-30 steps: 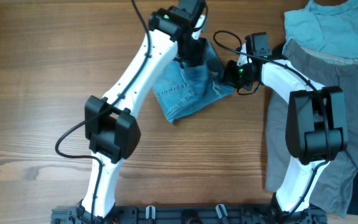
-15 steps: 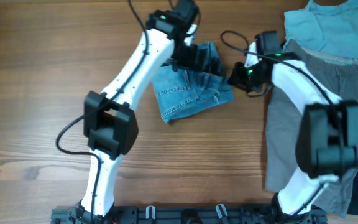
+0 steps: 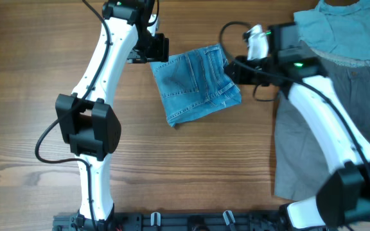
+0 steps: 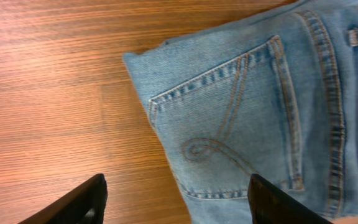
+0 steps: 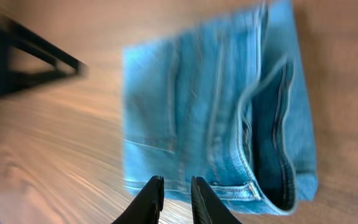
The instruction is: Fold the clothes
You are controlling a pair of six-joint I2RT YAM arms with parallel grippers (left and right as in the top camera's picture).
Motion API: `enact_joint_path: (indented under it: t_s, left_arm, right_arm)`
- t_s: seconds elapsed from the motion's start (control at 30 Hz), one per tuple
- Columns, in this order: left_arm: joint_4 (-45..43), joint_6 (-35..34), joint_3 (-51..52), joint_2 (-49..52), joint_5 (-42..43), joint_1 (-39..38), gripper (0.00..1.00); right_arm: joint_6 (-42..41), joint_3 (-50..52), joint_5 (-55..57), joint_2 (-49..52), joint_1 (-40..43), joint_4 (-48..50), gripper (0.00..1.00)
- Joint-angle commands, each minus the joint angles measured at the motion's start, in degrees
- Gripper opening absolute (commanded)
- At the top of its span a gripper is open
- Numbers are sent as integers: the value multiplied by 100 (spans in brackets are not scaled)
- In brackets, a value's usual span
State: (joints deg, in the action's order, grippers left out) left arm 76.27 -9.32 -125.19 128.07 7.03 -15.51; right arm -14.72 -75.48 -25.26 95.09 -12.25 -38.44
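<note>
The light blue jeans lie folded into a compact square on the wooden table, back pocket up. My left gripper is open and empty, just beyond the jeans' upper left corner. In the left wrist view its jaws are spread wide over the pocket corner of the jeans without touching it. My right gripper hovers at the jeans' right edge. In the right wrist view its fingers are nearly together with nothing between them, above the waistband fold of the jeans.
Grey trousers lie spread along the right side of the table. A pale teal shirt lies at the back right, overlapping them. Bare wood lies left of and in front of the jeans.
Both grippers have let go and drawn away from the jeans, the left one to the left, the right one up. The jeans now lie flatter and uncovered.
</note>
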Motion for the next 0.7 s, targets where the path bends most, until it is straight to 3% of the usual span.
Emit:
enact_joint_path:
  t_s: [0.0, 0.13, 0.23, 0.4, 0.53, 0.57, 0.6, 0.63, 0.67]
  left_arm:
    - [9, 13, 66, 273, 516, -52, 82]
    - [37, 269, 348, 352, 516, -166, 99]
    - [48, 267, 673, 354, 520, -203, 100]
    - [-63, 269, 1023, 354, 1016, -210, 100]
    - [-636, 264, 1349, 354, 1012, -225, 99]
    - [-767, 262, 1436, 354, 1014, -229, 97]
    - [-905, 267, 1534, 354, 1012, -238, 86]
    - [-962, 271, 1587, 354, 1010, -238, 65]
    - [-966, 271, 1585, 354, 1010, -238, 57]
  right_arm:
    - [-197, 20, 1099, 1130, -140, -133, 16]
    - [-219, 17, 1008, 2496, -33, -323, 11]
    - [-175, 17, 691, 3220, -17, -452, 11]
    - [17, 17, 656, 3165, -15, -474, 11]
    - [125, 17, 654, 2660, -4, -498, 11]
    - [127, 17, 654, 2496, -4, -509, 11]
    - [127, 17, 654, 2264, -4, -525, 11]
    - [129, 17, 654, 2013, -4, -551, 11]
    - [131, 17, 654, 1720, -4, -586, 11]
